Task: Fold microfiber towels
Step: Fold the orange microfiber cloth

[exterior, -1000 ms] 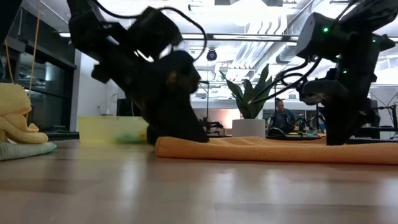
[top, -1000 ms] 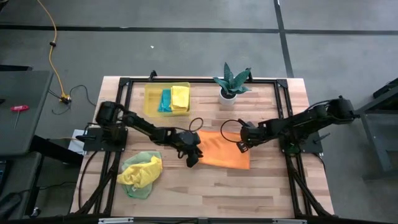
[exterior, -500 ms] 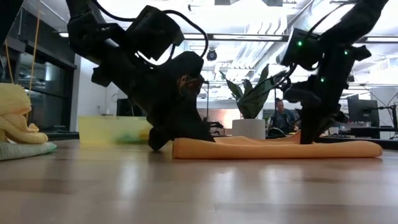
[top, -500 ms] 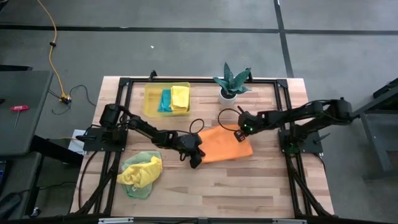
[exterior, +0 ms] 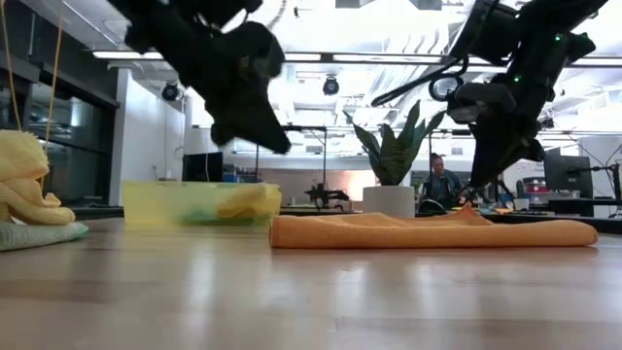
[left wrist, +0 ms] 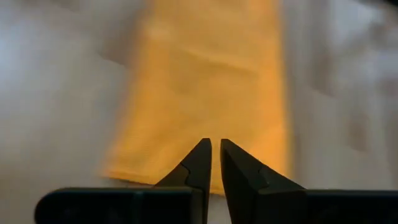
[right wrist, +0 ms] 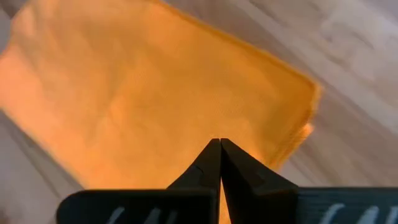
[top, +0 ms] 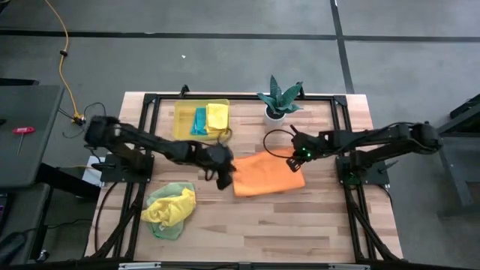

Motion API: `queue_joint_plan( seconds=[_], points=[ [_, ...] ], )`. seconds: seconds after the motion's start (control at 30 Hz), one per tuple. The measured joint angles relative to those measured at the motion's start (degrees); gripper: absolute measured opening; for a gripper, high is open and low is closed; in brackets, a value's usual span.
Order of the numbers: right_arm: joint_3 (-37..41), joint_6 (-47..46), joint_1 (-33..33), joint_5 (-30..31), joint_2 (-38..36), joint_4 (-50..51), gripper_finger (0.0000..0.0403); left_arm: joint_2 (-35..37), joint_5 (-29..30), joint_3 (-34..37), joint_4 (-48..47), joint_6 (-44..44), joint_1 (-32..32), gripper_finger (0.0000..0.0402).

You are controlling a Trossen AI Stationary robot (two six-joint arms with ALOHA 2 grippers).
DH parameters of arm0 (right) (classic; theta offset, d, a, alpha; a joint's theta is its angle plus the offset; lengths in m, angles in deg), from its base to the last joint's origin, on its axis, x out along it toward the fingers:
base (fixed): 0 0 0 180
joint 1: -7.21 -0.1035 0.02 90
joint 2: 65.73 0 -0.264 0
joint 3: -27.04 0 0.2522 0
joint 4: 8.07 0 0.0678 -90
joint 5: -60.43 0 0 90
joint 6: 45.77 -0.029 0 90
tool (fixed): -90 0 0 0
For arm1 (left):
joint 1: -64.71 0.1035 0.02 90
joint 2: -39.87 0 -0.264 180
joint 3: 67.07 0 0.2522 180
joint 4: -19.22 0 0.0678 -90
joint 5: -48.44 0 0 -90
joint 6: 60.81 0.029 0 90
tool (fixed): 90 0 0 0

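Observation:
A folded orange microfiber towel (top: 268, 176) lies flat in the middle of the table, and the low view shows it as a low strip (exterior: 428, 233). My left gripper (top: 222, 181) hangs shut above the towel's left edge, clear of it (exterior: 280, 146), with nothing between its fingers (left wrist: 216, 149). My right gripper (top: 300, 161) is shut too (right wrist: 219, 146). It hovers over the towel's far right corner, raised off the cloth (exterior: 478, 180).
A yellow bin (top: 180, 124) at the far left holds a teal and a yellow towel. A potted plant (top: 279, 101) stands at the far middle. A heap of yellow and green towels (top: 169, 210) lies near the left front. Bare wood lies in front of the orange towel.
My left gripper has risen off the towel's left end and drawn back toward the table's left and far side. My right gripper has moved toward the far edge and lifted clear. The towel has turned a little and shifted toward the far side.

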State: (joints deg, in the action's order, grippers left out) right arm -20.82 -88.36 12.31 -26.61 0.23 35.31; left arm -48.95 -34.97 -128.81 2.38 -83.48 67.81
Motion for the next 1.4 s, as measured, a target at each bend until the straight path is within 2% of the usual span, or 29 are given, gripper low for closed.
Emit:
queue_joint_plan(
  seconds=[0.1, 0.17, 0.27, 0.47, 0.7, 0.83, 1.23, 1.4],
  points=[
    [1.5, -2.5, -2.0, 0.0, 1.2, -3.2, 0.0000, 4.7, 7.0, 0.9, -9.0, 0.8, 0.8, 0.0033],
    [2.6, -3.9, -2.8, 0.0, 1.9, -5.6, 0.0000, 5.8, 7.4, 2.9, -8.6, 0.7, 1.3, 0.0034],
    [3.9, -5.8, -3.4, 0.0, 2.5, -8.5, 0.0000, 5.9, 3.9, 6.8, -6.3, -1.3, 1.8, 0.0038],
    [4.0, -6.7, -3.4, 0.1, 3.2, -12.4, 0.0000, 3.0, -4.2, 11.9, 8.7, -8.9, 4.4, 0.0081],
    [4.0, -6.9, -3.4, 0.5, 3.3, -13.8, 0.0000, -2.9, -4.9, 11.9, 15.5, -18.9, 8.8, 0.0155],
    [4.0, -6.9, -3.4, 0.5, 3.3, -14.1, 0.0000, -6.5, -5.7, 11.8, 16.7, -21.9, 9.7, 0.0181],
    [4.0, -8.0, -3.4, 0.5, 3.3, -14.2, 0.0000, -15.4, -0.9, 4.6, 16.6, -18.2, 7.0, 0.0185],
    [4.0, -8.0, -3.4, 0.5, 3.3, -14.3, 0.0000, -15.1, -0.5, 4.1, 14.9, -17.6, 6.7, 0.0151]
  ],
)
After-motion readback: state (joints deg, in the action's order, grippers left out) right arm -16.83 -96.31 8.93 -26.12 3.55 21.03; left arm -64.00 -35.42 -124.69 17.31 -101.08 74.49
